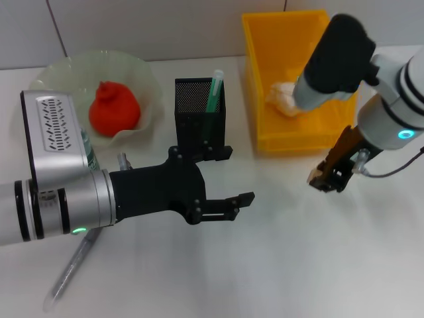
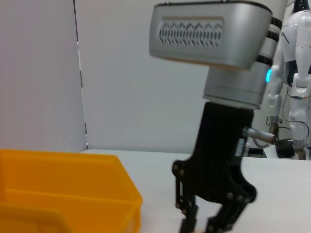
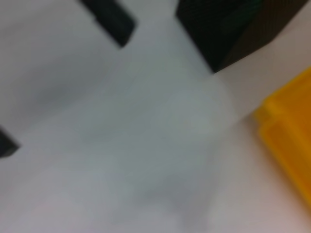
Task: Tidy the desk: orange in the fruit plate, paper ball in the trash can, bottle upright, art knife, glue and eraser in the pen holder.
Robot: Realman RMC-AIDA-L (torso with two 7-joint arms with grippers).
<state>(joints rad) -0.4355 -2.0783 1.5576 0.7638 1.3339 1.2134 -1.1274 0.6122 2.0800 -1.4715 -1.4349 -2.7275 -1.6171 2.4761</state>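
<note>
Right gripper looks clamped on the tan eraser, right of the pen holder, above the counter. The eraser's long axis is too hidden to call. Left gripper hangs open near the holder, so a collision or a missed drop is possible
</note>
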